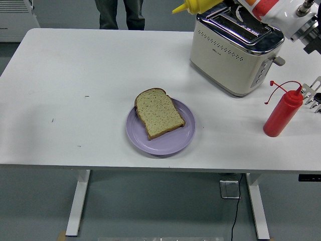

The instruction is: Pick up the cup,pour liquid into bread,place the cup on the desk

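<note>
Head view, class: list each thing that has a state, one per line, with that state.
Yellow squeeze bottle: lifted, tipped sideways, nozzle pointing left.
Red squeeze bottle: upright on the table, cap flipped open.
Bread slice: flat on the purple plate, bare.
Toaster: slots empty.

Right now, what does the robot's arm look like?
The right arm has a shiny white shell with an orange band and a red band across it. Further back there is a silver metal joint, then a black part with a black cable curving off it. The left arm is not in view.
</note>
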Tool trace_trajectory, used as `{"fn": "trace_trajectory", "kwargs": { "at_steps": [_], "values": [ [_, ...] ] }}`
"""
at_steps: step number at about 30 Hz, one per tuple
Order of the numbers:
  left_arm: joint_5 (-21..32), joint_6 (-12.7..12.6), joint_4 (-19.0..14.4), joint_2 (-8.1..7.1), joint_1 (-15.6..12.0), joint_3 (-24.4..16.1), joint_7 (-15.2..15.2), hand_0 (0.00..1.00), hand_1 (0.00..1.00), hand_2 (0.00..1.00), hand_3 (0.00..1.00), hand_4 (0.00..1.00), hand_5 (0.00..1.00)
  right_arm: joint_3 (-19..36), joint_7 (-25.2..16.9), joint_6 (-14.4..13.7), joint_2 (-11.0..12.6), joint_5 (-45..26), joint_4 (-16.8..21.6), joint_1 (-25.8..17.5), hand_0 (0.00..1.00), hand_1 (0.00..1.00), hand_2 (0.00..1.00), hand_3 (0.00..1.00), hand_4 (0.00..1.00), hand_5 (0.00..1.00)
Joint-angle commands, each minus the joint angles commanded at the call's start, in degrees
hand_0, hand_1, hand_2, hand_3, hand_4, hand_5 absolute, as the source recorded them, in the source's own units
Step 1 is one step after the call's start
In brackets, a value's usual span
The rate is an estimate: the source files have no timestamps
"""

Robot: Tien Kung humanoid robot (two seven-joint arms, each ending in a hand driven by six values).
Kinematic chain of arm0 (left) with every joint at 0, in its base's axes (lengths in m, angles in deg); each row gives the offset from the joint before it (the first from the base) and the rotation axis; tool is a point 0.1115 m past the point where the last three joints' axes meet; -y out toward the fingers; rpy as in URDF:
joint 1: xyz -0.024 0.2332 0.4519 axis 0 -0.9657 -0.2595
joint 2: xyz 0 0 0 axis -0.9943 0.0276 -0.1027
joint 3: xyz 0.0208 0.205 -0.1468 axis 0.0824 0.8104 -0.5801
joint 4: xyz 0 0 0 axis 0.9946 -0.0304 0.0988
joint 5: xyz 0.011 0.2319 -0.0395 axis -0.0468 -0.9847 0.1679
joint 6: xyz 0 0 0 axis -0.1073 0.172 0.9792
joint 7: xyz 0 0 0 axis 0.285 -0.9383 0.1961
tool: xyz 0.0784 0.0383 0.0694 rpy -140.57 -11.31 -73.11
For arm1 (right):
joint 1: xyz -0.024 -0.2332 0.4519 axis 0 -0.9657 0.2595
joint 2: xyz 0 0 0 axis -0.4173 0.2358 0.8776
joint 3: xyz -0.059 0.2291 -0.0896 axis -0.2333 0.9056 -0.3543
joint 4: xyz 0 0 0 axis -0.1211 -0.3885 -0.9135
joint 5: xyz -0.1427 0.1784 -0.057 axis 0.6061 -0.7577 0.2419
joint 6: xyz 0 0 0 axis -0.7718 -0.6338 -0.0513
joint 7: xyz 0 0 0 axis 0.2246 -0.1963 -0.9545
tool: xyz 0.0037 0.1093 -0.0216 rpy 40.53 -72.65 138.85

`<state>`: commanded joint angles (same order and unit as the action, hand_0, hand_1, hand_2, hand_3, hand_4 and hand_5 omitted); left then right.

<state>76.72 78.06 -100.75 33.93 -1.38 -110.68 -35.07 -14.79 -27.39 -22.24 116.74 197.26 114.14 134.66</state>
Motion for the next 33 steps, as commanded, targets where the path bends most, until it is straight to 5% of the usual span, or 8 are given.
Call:
{"fn": "trace_trajectory", "kwargs": {
  "at_steps": [4, 11, 16, 27, 33],
  "values": [
    [0.0, 0.0, 0.1, 0.20, 0.0, -0.2, 0.0, 0.828, 0.819, 0.859, 0.816, 0.656, 0.998, -5.9, -0.2, -0.3, 0.1, 0.0, -0.5, -0.4, 0.521, 0.578, 0.563, 0.664, 0.510, 0.071],
    [-0.1, 0.0, 0.0, 0.02, 0.0, -0.3, 0.0, 0.828, 0.819, 0.860, 0.816, 0.655, 0.998, 2.9, 0.8, -0.4, 1.1, 0.0, 2.2, -1.2, 0.523, 0.580, 0.565, 0.665, 0.510, 0.071],
    [0.0, 0.0, 0.0, 0.19, 0.2, -0.1, 0.0, 0.828, 0.819, 0.860, 0.817, 0.656, 0.998, -4.0, 0.0, -0.4, 0.5, 0.0, 0.4, -0.6, 0.524, 0.579, 0.563, 0.664, 0.510, 0.073],
    [-0.1, 0.0, 0.1, 0.21, 0.2, -0.3, 0.0, 0.828, 0.819, 0.860, 0.817, 0.656, 0.998, 8.9, 0.5, -5.9, -0.5, 0.0, 0.2, -4.4, 0.519, 0.578, 0.563, 0.662, 0.508, 0.077],
    [-0.1, 0.0, 0.1, 0.24, 0.2, -0.3, 0.0, 0.828, 0.819, 0.860, 0.816, 0.656, 0.998, 15.4, -1.0, -12.3, -3.5, 0.0, -1.2, -9.3, 0.504, 0.574, 0.563, 0.660, 0.503, 0.084]
  ]
}}
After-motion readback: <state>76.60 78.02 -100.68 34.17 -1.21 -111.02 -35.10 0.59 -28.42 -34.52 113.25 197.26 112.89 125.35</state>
